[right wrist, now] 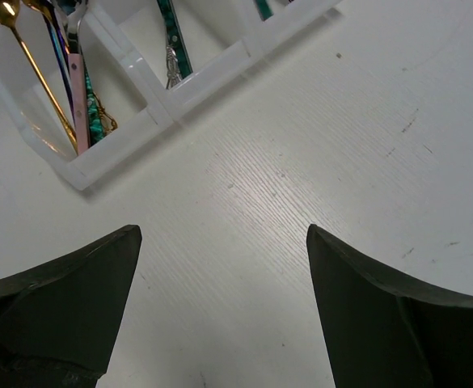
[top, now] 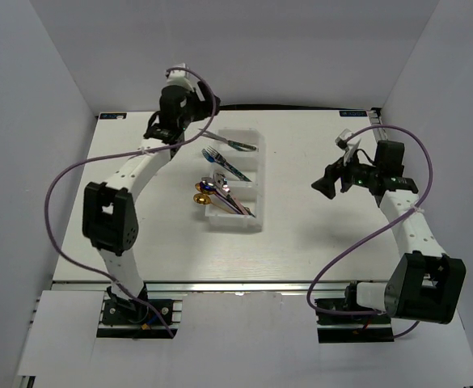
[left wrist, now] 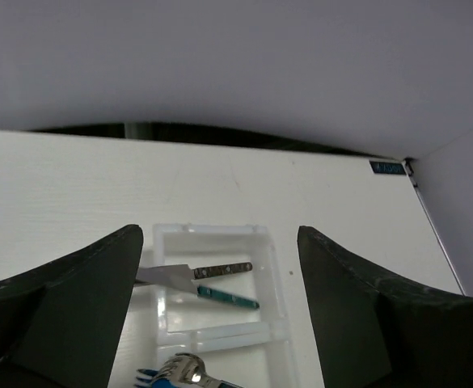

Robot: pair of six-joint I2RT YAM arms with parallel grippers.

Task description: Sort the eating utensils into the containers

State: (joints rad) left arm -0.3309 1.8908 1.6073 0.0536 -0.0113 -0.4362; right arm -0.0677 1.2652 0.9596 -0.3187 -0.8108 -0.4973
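**While both grippers gape empty, utensils (top: pixel 234 168) lie in the tray (top: pixel 248 229)**

Top: left gripper (top: pixel 158 129) at its far end, right gripper (top: pixel 325 182) well apart. Left wrist: knife (left wrist: pixel 194 274) in far compartment; best lift straight up, clearing the rim. Right wrist: gold spoon (right wrist: pixel 38 89) in end compartment

Nothing legible from here; the small dark label (left wrist: pixel 387 167) on the table's (left wrist: pixel 58 186) far edge is too blurred to read

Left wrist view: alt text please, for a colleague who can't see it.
The left gripper, jaws wide open, frames the end compartment of the white tray, where a knife and a teal-handled utensil lie. Part of a fork shows in the next compartment.
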